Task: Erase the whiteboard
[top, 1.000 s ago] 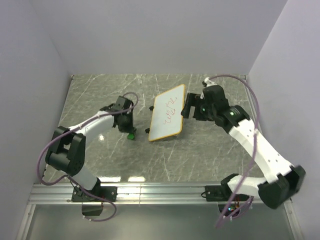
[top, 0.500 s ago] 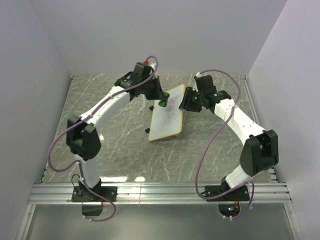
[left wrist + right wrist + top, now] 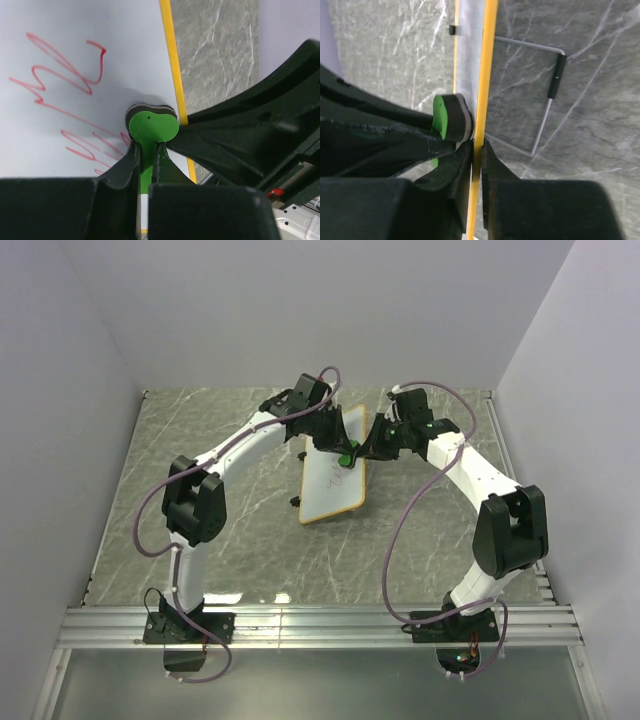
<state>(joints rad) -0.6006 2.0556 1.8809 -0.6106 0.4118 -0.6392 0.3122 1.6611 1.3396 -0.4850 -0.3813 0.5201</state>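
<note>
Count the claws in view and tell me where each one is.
2. The left claw grips the green eraser against the whiteboard, near its yellow edge. The right claw clamps that edge, just beside the eraser.

whiteboard (image 3: 328, 490): toward tabletop's far edge, mid-width; skewed to the edges | left gripper (image 3: 343, 451): over board's far right part; green eraser (image 3: 347, 457) at its fingertips, on the white face | right gripper (image 3: 373, 443): at board's right frame edge
</note>
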